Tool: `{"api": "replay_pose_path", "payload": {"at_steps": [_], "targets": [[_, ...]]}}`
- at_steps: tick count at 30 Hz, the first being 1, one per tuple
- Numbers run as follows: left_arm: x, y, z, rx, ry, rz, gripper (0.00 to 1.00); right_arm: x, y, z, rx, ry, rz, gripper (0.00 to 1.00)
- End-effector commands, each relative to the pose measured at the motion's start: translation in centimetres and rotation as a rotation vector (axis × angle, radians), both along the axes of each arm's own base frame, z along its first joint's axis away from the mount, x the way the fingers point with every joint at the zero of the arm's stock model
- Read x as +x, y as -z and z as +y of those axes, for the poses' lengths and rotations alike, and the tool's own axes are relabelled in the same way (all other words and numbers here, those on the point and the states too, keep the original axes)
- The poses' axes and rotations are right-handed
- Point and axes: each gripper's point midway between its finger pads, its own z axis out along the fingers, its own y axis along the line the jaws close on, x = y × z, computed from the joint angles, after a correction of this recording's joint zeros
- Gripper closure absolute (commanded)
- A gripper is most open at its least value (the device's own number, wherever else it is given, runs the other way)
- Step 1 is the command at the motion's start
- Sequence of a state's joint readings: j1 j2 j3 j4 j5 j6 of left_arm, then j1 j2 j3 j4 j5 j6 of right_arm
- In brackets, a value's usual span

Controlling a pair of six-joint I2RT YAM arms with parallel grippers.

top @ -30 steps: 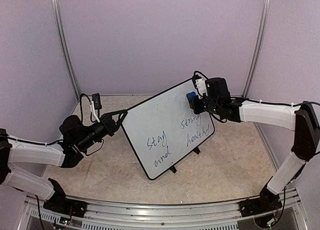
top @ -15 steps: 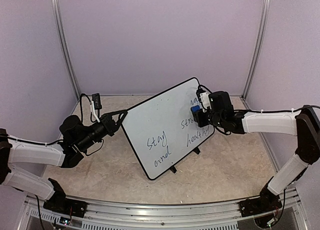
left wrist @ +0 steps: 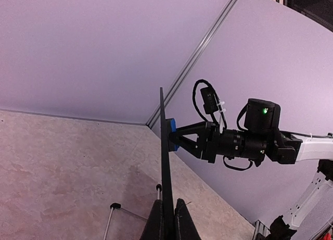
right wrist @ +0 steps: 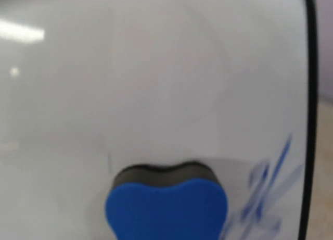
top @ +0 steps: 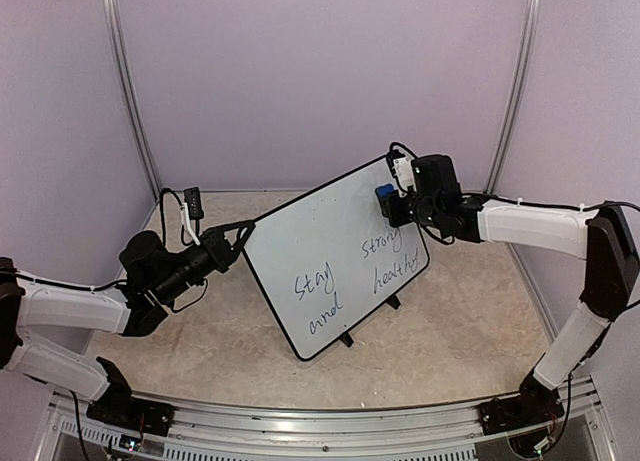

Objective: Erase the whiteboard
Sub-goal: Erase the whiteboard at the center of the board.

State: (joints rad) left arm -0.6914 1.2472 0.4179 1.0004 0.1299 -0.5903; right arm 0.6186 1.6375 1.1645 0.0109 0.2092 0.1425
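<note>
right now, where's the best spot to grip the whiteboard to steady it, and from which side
Its left rim, edge-on from the left, one finger on the face and one behind. The whiteboard is a thin sheet standing tilted, so only an edge fits a gripper, and that side is away from the eraser at the upper right. The left gripper is clamped there.

A robotics lab test cell is indicated. The tabletop (top: 450, 331), finished in a beige stone pattern, is enclosed on three sides by plain lavender panels (top: 320, 81) joined by bare aluminium posts (top: 128, 91). An aluminium rail (top: 330, 426) is fitted along the near edge, where the left arm (top: 70, 311) and the right arm (top: 540, 226), both white and black, are mounted. Exposed cables (top: 172, 206) are looped at the wrists.
</note>
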Motion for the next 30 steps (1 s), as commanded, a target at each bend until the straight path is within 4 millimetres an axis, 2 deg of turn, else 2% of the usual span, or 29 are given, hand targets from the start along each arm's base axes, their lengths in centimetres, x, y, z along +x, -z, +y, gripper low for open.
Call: {"api": "replay_pose_path", "payload": {"at_steps": [1,4,7,13,17,23,25,30], "targets": [[-3.7,-2.0,-2.9,0.039,0.216,-0.151,1.0,1.4,-0.8,1.2,-0.012,-0.031,-0.007,0.77],[-3.7,-2.0,-2.9,0.04,0.215,-0.151,1.0,1.4,-0.5,1.2,-0.014,-0.031,0.001,0.77],[-3.7,-2.1,-2.8,0.04,0.212,-0.151,1.0,0.6,1.0,0.7,-0.014,-0.03,0.03,0.77],[-3.7,-2.0,-3.0,0.038,0.219,-0.148,1.0,-2.2,4.8,-0.4,-0.001,-0.049,0.101,0.77],[-3.7,-1.9,-3.0,0.037,0.223,-0.145,1.0,-3.1,6.1,-1.5,-0.019,-0.027,0.122,0.77],[-3.6,-1.8,-3.2,0.036,0.23,-0.141,1.0,-2.2,4.9,-1.5,-0.039,-0.005,0.099,0.77],[-3.6,-1.8,-3.2,0.037,0.227,-0.144,1.0,-1.1,3.4,-1.2,-0.036,0.003,0.067,0.77],[-3.6,-1.9,-3.1,0.04,0.222,-0.146,1.0,0.8,1.2,-0.5,-0.037,0.008,0.037,0.77]]}}
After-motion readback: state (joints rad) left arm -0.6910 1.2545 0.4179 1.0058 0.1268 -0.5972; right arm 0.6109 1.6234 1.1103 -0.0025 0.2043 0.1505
